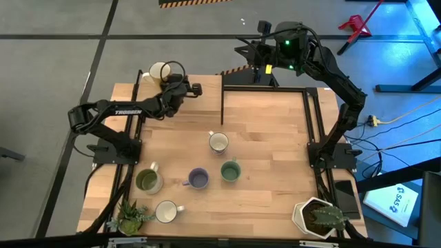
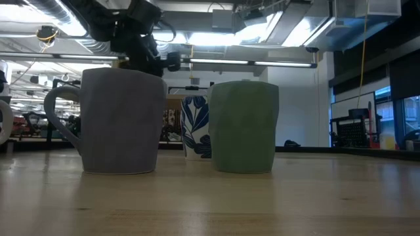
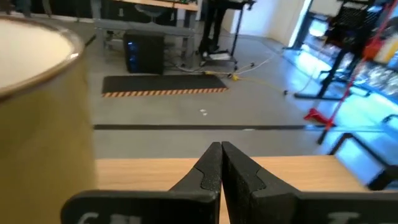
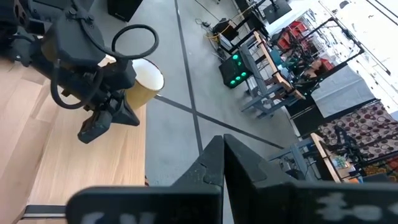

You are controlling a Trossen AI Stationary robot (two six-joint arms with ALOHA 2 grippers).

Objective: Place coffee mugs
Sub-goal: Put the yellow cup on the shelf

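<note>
Yellow mug (image 1: 160, 71) sits at the table's 11 o'clock corner, near the edge — left gripper (image 1: 195, 88) beside it, closed and empty; a careless swing could knock it off.

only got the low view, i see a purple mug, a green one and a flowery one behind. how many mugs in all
Observer: Six. The high view adds an olive mug, a white mug near the front, and a yellow mug at the back left corner.
Operator: left arm holding that yellow one
Observer: No. The left gripper is right beside it with its fingers shut on nothing.
Operator: and the right arm
Observer: The right gripper is out past the table's back edge, fingers shut and empty.
</note>
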